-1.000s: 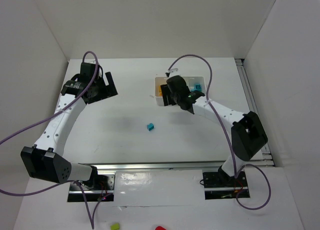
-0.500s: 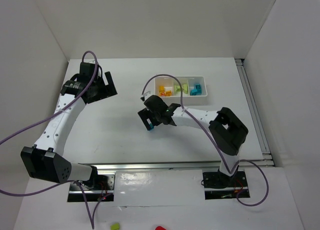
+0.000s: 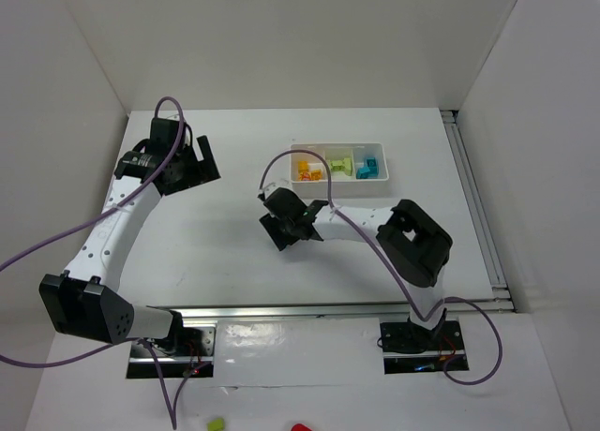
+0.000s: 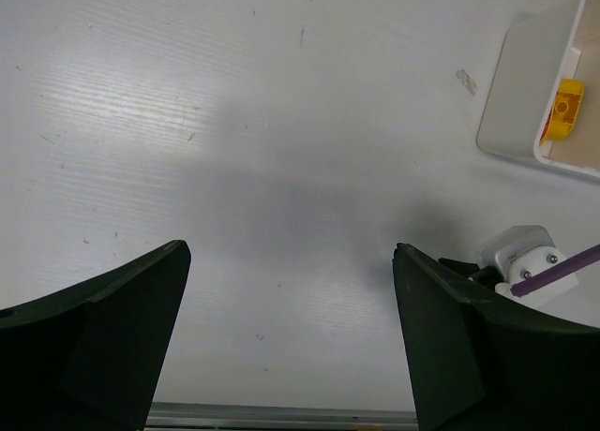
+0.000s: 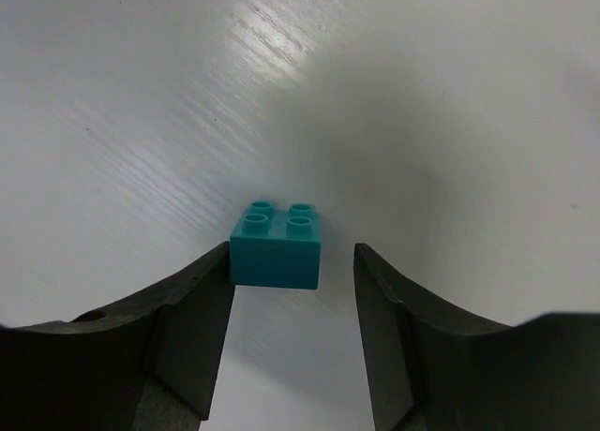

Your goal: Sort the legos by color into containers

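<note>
a: where's the cyan lego (image 5: 277, 248)?
b: on the counter (image 3: 225, 253) near its middle, well apart from the tray (image 3: 337, 180) by the far edge.
a: right hand (image 5: 292, 253)?
b: straddling it, touching one side, a gap on the other, not clamped. left hand (image 4: 291, 258) gapes wide.

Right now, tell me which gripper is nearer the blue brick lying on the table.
Right. The right gripper straddles the blue brick, one finger either side, not yet clamped. The left gripper hangs open far off to the left, at the rear of the table.
</note>
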